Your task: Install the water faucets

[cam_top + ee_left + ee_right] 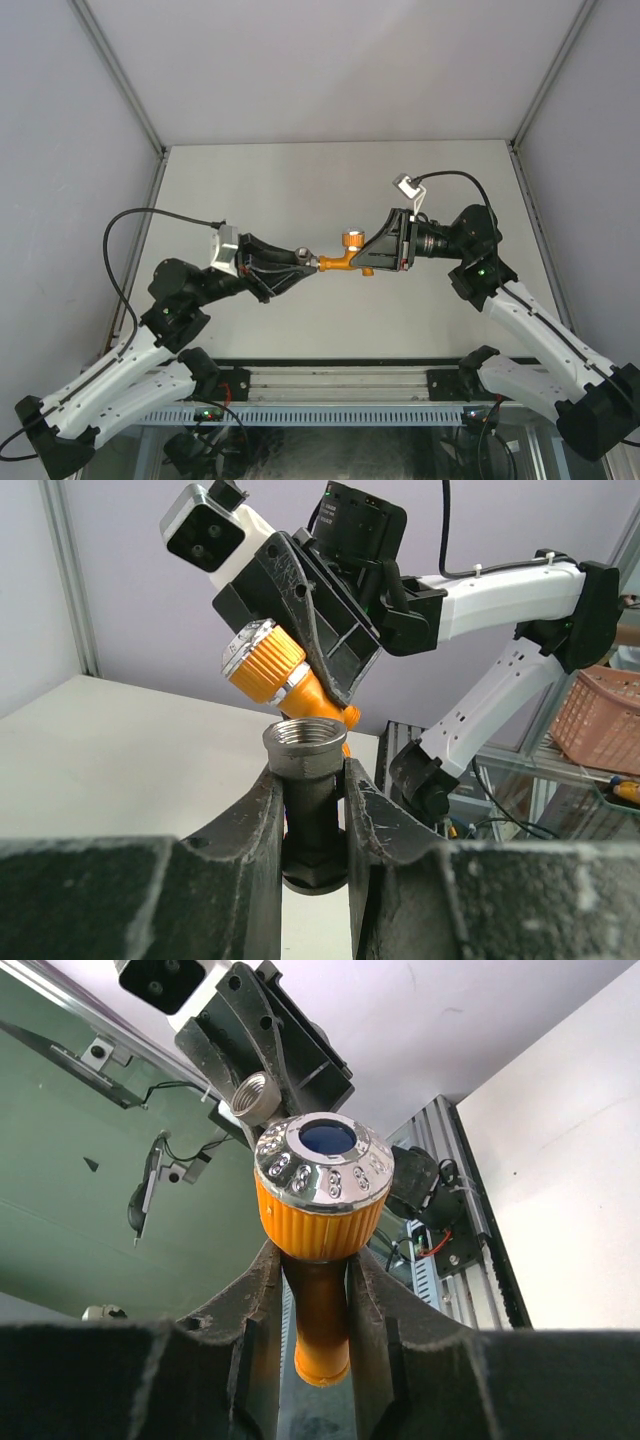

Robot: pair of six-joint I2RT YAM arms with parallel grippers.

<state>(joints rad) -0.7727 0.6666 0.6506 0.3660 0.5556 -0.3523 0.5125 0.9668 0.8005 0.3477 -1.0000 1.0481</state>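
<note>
**Bringing tap and fitting together above the surface**

The two parts are meeting in mid-air at the centre of the overhead view, well above the pale surface. Judging by this, the step in hand is joining the orange tap to the grey fitting.

To do it well, the tap's threaded end is going to need lining up squarely with the fitting's open mouth, so that both axes are running as one line before any turning begins. A tilted start is risking crossed threads or a part slipping between the fingers. In the left wrist view the tap is sitting just above and behind the fitting's rim, at a slant. Whether the threads are already engaging cannot be told.

The left claw is standing narrow, clamping the grey fitting by its dark stem, with the threaded mouth poking out beyond the fingertips. The right claw is likewise narrow, pinching the orange tap by its neck below the ribbed knob. The knob's chrome cap is facing the right wrist camera. Neither claw is touching the surface.
</note>
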